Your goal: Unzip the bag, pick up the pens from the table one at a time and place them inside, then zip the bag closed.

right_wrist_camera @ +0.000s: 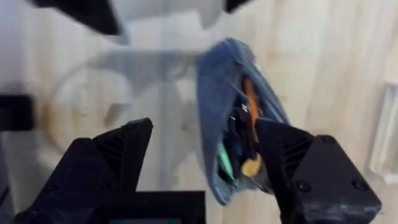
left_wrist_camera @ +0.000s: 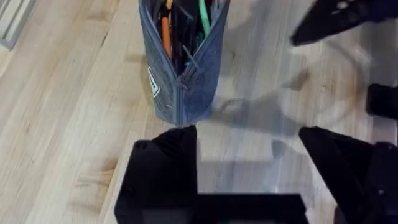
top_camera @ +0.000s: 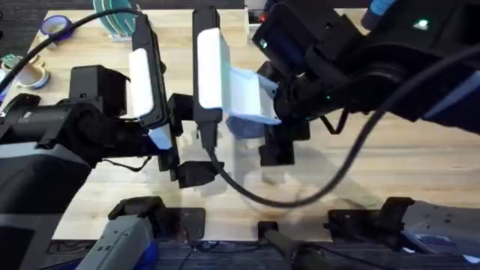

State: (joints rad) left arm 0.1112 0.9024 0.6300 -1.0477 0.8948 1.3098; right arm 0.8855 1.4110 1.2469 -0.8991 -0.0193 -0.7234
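The bag (left_wrist_camera: 186, 81) is a grey-blue pouch standing upright on the table (left_wrist_camera: 68, 124) with its zipper open. The pens are inside it: an orange one (left_wrist_camera: 165, 34), a green one (left_wrist_camera: 203, 15) and a dark one. My left gripper (left_wrist_camera: 249, 168) is open just short of the bag, holding nothing. In the right wrist view the bag (right_wrist_camera: 217, 93) shows between the fingers of my open right gripper (right_wrist_camera: 205, 162), nearer one finger (right_wrist_camera: 292, 155), with the orange pen (right_wrist_camera: 250, 106) and the green pen (right_wrist_camera: 224, 163) showing at its mouth. In the overhead view both arms hang over the bag (top_camera: 244, 126).
Tape rolls (top_camera: 56, 26) and a green-and-white object (top_camera: 120, 19) sit at the table's far left. A pale ridged object (right_wrist_camera: 388, 130) lies at the table's back edge. The right arm's cable (top_camera: 300, 196) loops across the bare table (top_camera: 405, 165).
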